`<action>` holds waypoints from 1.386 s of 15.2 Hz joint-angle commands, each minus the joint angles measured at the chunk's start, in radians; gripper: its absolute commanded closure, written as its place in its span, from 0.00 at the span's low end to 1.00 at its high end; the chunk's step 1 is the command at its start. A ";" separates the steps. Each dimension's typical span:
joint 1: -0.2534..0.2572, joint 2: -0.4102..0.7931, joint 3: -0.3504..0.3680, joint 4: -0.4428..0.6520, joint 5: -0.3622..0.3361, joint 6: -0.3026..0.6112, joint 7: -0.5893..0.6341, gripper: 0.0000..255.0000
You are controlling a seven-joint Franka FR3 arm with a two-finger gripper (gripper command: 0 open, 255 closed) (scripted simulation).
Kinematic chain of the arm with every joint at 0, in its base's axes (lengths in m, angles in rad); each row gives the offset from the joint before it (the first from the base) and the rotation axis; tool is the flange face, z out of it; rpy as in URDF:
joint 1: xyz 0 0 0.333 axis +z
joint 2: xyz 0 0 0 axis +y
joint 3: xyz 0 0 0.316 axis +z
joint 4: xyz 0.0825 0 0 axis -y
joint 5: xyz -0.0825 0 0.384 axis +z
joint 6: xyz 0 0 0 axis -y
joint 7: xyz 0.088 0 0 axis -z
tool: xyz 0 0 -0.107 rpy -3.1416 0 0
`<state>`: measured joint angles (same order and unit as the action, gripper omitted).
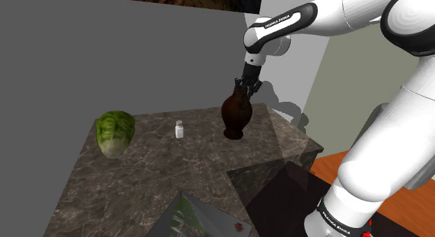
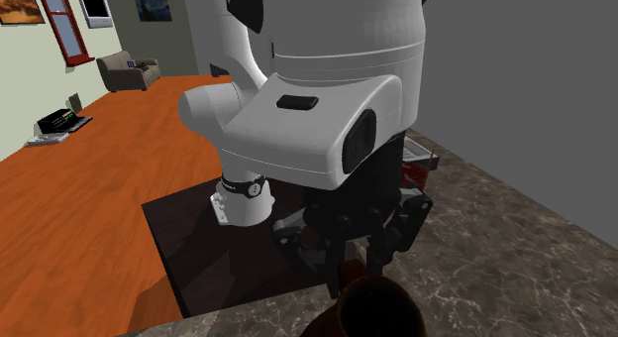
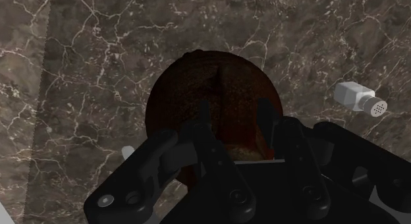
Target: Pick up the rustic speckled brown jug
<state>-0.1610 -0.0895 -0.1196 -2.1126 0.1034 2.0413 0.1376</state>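
The dark brown jug (image 1: 235,117) stood up straight on the table (image 1: 160,173), at the far side and toward the shoulder view's right. Its bottom looked to be sitting on the table top, which was dark stone with thin pale lines. The jug had a fat round belly and a thin neck.

The black tool (image 1: 244,88) came down from above, right onto the top of the jug. In the wrist view the tool (image 3: 234,114) had its two fingers (image 3: 204,117) only partly apart, one on each side of the thin neck, and they did not yet press on it - so the tool did not yet have hold of the jug (image 3: 197,78).

A small white shaker (image 1: 179,129) stood near the jug, on the shoulder view's left of it, not touching. In the wrist view the shaker (image 3: 359,99) showed little holes in its end. Farther to the shoulder view's left lay a green lettuce (image 1: 115,133), well apart from both.

In the second exterior view the big white arm (image 2: 317,97) took up the middle, with the tool (image 2: 361,258) under it and the jug's brown top (image 2: 371,305) just below. Past the table's edge lay an orange floor (image 2: 89,206) - and a sofa (image 2: 129,69) stood far off.
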 commanded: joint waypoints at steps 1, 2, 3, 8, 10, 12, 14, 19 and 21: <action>0.000 0.000 0.000 0.000 0.000 0.000 0.000 1.00; 0.000 0.000 0.000 0.000 0.000 0.000 0.000 1.00; 0.000 0.001 0.000 0.000 0.000 0.000 0.000 1.00; -0.001 -0.009 0.000 0.027 -0.003 -0.037 0.003 1.00; -0.001 -0.015 0.000 0.048 -0.005 -0.063 0.006 1.00; -0.001 -0.021 0.000 0.069 -0.007 -0.090 0.010 1.00; -0.001 -0.025 0.000 0.091 -0.008 -0.116 0.013 1.00; -0.001 -0.033 0.000 0.150 -0.011 -0.182 0.019 1.00; -0.001 -0.034 0.000 0.164 -0.012 -0.198 0.021 1.00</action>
<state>-0.1629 -0.1191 -0.1208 -1.9561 0.0919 1.8504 0.1559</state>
